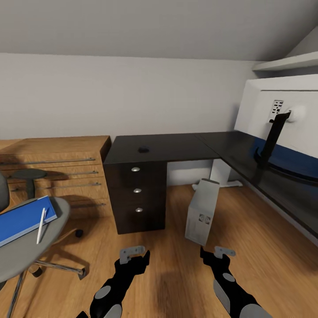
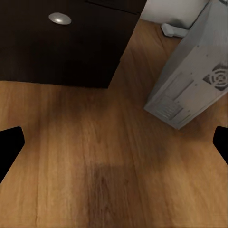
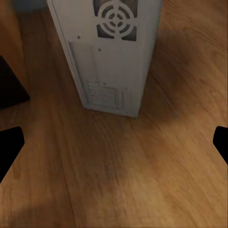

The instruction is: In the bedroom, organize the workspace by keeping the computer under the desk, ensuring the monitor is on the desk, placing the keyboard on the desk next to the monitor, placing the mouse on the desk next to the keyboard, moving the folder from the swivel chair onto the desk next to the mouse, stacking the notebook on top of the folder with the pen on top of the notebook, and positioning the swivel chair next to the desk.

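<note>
A glossy black worktop (image 1: 176, 148) reflects light above a warm wood-plank floor (image 1: 168, 265); the computer (image 1: 202, 211) wears matt grey-white panels, the drawer chest (image 1: 57, 172) pale grained wood.

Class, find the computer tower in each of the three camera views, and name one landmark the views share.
Head view: the computer stands on the floor beside the drawer unit, right of centre.
Left wrist view: upper right.
Right wrist view: top centre.
Shared landmark: the wooden floor.
</note>
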